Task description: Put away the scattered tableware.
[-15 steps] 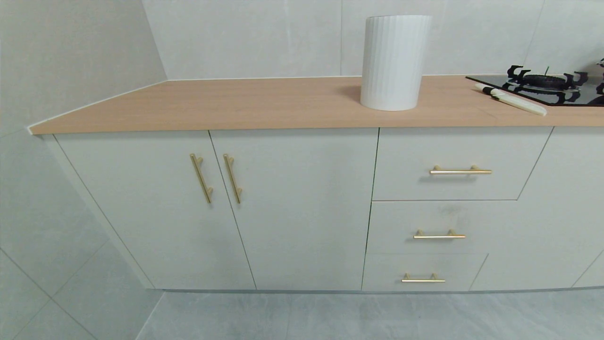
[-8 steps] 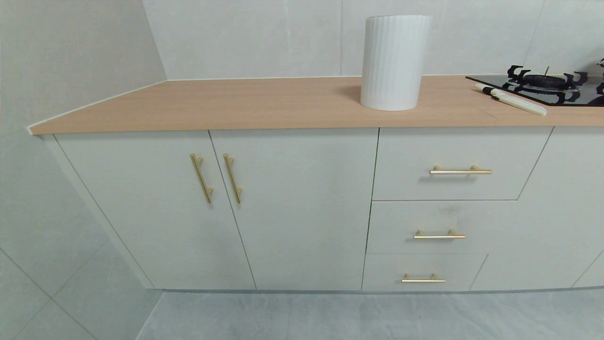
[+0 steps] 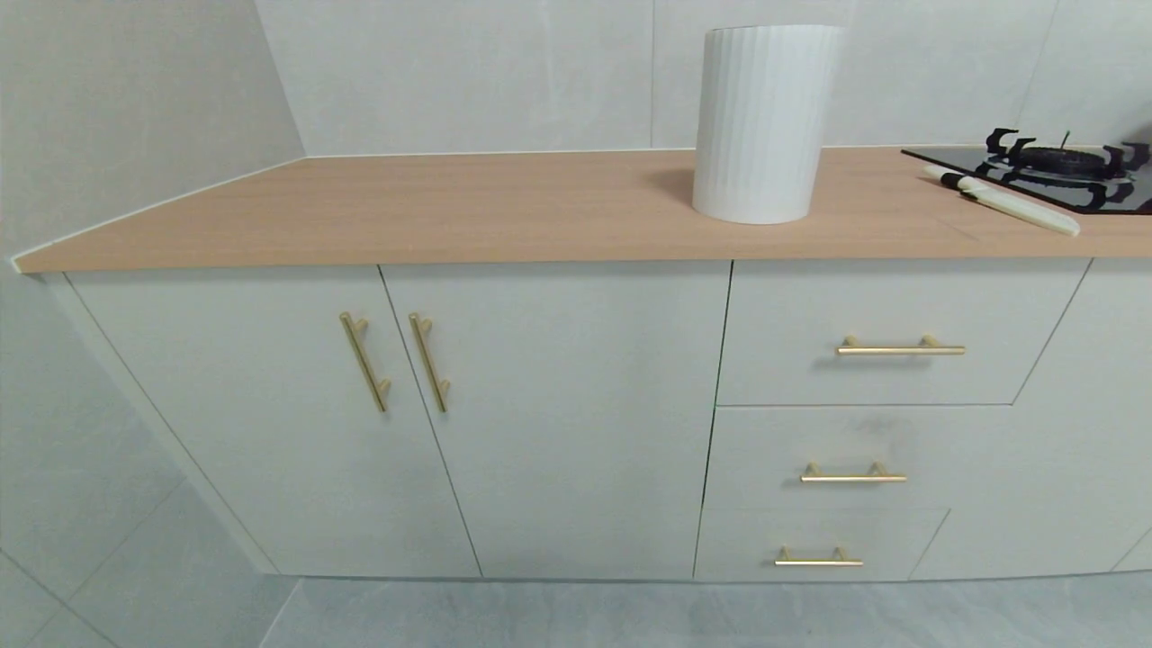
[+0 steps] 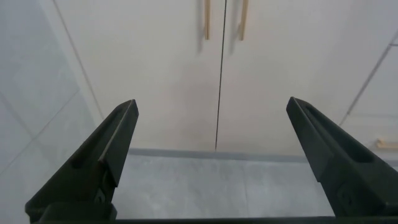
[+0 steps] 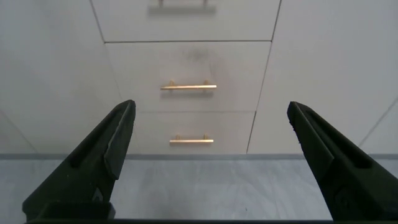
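Observation:
A white knife with a dark band point(image 3: 1001, 200) lies on the wooden countertop point(image 3: 450, 207) at the right, beside the stove. A tall white ribbed container point(image 3: 760, 121) stands upright on the counter, left of the knife. My left gripper point(image 4: 211, 118) is open and holds nothing, low down and facing the double cabinet doors point(image 4: 221, 74). My right gripper point(image 5: 210, 115) is open and holds nothing too, low down and facing the lower drawers point(image 5: 186, 78).
A black gas stove point(image 3: 1057, 166) sits at the counter's far right. Below are two cabinet doors with gold handles point(image 3: 396, 360) and three drawers with gold handles point(image 3: 900, 346). A tiled wall closes the left side. Grey floor tiles point(image 3: 540, 616) lie in front.
The whole head picture has shifted: the cabinet looks nearer and sits lower, so the camera moved closer. Nothing on the counter has moved.

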Controlling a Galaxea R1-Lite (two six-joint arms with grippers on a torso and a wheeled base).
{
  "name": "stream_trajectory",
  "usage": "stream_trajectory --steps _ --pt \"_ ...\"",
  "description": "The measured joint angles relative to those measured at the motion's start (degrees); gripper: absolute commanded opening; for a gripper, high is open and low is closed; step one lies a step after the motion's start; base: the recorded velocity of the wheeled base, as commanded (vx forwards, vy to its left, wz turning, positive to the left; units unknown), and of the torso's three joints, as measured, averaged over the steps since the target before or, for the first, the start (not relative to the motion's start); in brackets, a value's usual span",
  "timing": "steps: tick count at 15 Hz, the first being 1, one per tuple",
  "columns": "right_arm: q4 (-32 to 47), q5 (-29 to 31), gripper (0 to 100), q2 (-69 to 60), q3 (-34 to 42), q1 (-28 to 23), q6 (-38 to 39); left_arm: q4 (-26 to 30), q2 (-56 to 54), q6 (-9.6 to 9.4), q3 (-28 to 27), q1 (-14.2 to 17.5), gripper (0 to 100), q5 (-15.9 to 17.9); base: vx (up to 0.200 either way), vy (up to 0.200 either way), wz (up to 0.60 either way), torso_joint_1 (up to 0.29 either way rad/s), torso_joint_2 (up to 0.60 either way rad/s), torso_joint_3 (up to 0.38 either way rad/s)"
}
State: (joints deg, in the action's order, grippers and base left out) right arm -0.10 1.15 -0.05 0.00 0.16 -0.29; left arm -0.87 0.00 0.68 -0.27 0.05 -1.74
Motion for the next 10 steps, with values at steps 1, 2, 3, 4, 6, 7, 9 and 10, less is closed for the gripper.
stream_trajectory --steps 1,2,3,4,6,7,9,10 --pt "0.0 0.0 100 0.02 0.0 0.0 0.02 0.0 0.0 0.0 0.02 0.02 100 -0.02 0.2 0.0 0.0 0.002 0.01 -0.002" --pt "0.02 0.0 100 0.02 0.0 0.0 0.02 0.0 0.0 0.0 0.02 0.02 100 -0.04 0.2 0.0 0.0 0.002 0.0 0.002" --pt "0.02 -0.02 100 0.02 0.0 0.0 0.05 0.02 0.0 -0.02 0.02 0.02 100 -0.04 0.2 0.0 0.0 0.007 0.0 0.002" --pt "0.02 0.0 100 0.02 0.0 0.0 0.02 0.0 0.0 0.0 0.02 0.02 100 -0.04 0.2 0.0 0.0 -0.002 0.01 0.002" --pt "0.02 -0.02 100 0.02 0.0 0.0 0.05 -0.04 0.0 -0.02 0.02 0.0 100 -0.06 0.1 0.0 0.0 0.001 0.0 -0.001" --pt "0.02 -0.02 100 0.02 0.0 0.0 0.05 -0.04 0.0 0.0 0.02 0.0 100 -0.09 0.0 0.0 0.0 0.0 0.0 0.0" --pt "0.02 0.0 100 0.05 0.0 0.0 0.05 -0.02 0.0 0.02 0.02 0.02 100 -0.11 0.0 0.0 0.0 0.0 0.0 0.0" --pt "0.02 -0.02 100 0.05 0.0 0.0 0.05 -0.11 0.0 0.07 0.0 0.0 100 -0.13 0.0 0.0 -0.6 0.002 0.0 0.002"
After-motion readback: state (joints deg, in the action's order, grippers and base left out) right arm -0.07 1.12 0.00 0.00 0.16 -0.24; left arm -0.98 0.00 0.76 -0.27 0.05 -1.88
